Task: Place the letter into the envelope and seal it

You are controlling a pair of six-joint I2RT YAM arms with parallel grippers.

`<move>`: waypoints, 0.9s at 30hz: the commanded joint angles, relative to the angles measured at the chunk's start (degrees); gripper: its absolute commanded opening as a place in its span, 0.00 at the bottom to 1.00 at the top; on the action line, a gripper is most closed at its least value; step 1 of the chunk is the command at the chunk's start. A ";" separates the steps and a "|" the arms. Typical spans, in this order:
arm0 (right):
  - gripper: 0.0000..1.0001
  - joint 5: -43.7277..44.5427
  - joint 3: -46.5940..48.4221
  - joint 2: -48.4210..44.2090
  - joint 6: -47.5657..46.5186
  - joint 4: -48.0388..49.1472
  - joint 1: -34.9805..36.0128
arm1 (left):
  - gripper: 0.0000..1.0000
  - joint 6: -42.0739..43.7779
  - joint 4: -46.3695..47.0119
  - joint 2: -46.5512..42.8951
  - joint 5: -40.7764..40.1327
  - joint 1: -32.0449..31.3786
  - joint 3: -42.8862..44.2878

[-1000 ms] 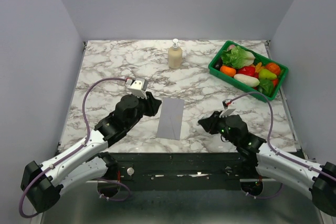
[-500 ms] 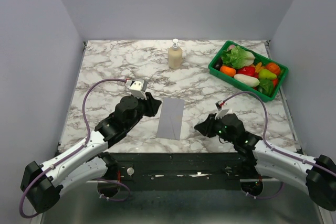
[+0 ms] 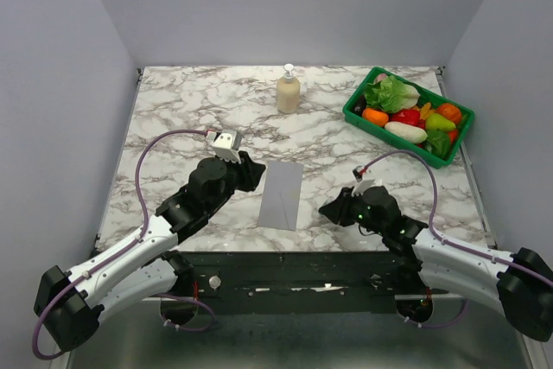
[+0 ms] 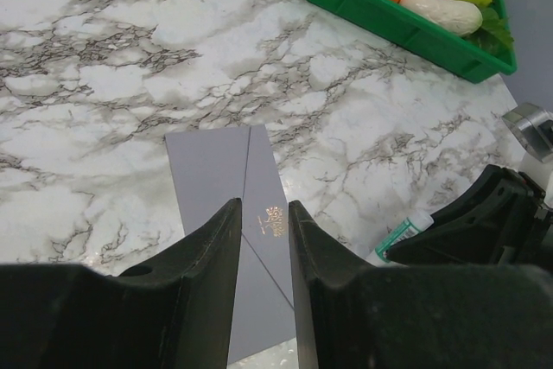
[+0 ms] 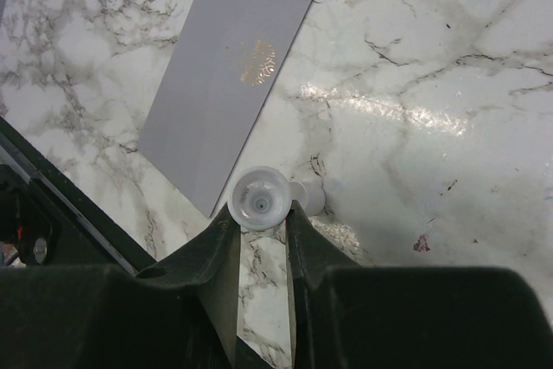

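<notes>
Only wrist views reveal right gripper (image 5: 260, 213) clamping a tube (image 5: 262, 200), left gripper (image 4: 263, 210) slightly apart

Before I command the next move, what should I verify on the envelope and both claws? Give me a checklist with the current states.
1. Letter inside the envelope: cannot tell; no cream sheet shows in any view.
2. Envelope lying flat on the table with its flap folded down: ok.
3. Flap stuck down at the gold mark: cannot tell.
4. Right claw shut on the small white tube: ok.
5. Tube off the envelope, beside its right edge: ok.
6. Left claw empty, narrowly open, by the envelope's left edge: ok.
</notes>
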 commanded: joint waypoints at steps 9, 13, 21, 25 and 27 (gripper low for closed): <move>0.01 0.49 1.43 0.17 0.36 1.76 -1.67 | 0.36 -0.06 1.46 -0.20 0.93 0.53 -0.82; 0.01 0.58 1.69 0.88 0.19 1.84 -1.85 | 0.36 -0.06 1.46 -0.11 1.02 0.62 -0.82; 0.01 0.49 1.87 2.02 0.28 2.72 -1.93 | 0.36 0.03 1.90 0.25 1.19 0.88 -0.91; 0.01 0.49 1.87 2.46 0.36 3.08 -2.02 | 0.36 -0.06 1.99 0.42 1.45 0.97 -1.09; 0.01 2.07 1.87 2.55 0.45 3.16 -2.11 | 0.36 0.03 1.99 0.42 1.37 1.06 -1.00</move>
